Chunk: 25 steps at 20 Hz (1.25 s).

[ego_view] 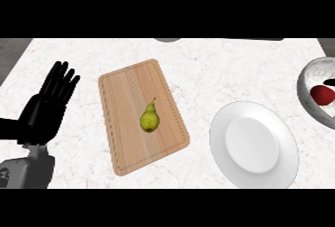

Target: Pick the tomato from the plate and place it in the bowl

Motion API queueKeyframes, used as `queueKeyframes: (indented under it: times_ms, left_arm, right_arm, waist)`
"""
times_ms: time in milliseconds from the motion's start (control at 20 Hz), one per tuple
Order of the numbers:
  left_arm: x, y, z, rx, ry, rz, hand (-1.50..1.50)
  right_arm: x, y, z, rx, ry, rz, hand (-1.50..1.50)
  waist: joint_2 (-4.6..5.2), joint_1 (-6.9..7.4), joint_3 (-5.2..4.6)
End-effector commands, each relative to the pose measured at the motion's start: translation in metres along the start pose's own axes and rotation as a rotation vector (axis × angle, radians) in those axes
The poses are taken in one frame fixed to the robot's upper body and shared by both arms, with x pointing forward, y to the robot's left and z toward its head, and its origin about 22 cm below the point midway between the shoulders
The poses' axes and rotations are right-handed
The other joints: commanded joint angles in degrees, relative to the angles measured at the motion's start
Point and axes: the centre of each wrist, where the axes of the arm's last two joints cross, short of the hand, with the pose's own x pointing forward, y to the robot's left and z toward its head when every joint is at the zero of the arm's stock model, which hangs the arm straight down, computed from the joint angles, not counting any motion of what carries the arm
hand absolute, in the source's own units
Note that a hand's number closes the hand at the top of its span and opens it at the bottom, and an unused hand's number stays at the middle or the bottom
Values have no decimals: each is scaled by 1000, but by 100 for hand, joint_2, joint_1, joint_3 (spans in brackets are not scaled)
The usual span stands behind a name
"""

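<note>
The red tomato (321, 95) lies inside the grey speckled bowl (303, 91) at the right edge of the head view. The white plate (254, 144) sits left of and below the bowl with nothing on it. A small black bit of my right hand (329, 81) shows at the right edge, just above the tomato, and the rest of that hand is out of view. My left hand (47, 106) rests at the far left, open with its fingers up, well away from the plate and the bowl.
A wooden cutting board (131, 88) lies between my left hand and the plate, with a green pear (149, 119) on it. At the counter's far edge a grey object (167, 40) is partly cut off. The counter is white marble.
</note>
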Motion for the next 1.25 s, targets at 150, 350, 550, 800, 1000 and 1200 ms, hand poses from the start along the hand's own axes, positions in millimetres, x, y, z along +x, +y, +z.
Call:
queueKeyframes:
  times_ms: [150, 350, 550, 800, 1000, 1200]
  left_arm:
    - [-1, 5, 7, 11, -1, 0, 0]
    - [-5, 4, 7, 10, -11, 1, 0]
    - [4, 7, 0, 15, -13, -2, 0]
    - [6, 7, 6, 19, -5, -4, 0]
    - [-4, 1, 11, 28, -1, 12, 0]
    - [-4, 3, 10, 22, 3, 1, 0]
  right_arm:
    - [-11, -54, 29, -190, -5, -224, -150]
    - [-23, -87, 59, -244, 25, -205, -150]
    - [-34, -112, 87, -238, 70, -232, -150]
    - [-47, -139, 126, -230, 60, -235, -150]
    - [-48, -157, 148, -203, 92, -238, -150]
    - [-53, -156, 154, -168, 90, -236, -150]
  waist:
    - [0, -37, -1]
    - [35, -44, 10]
    - [25, -111, 17]
    - [-1, -149, 39]
    - [0, -161, 45]
    - [14, -154, 58]
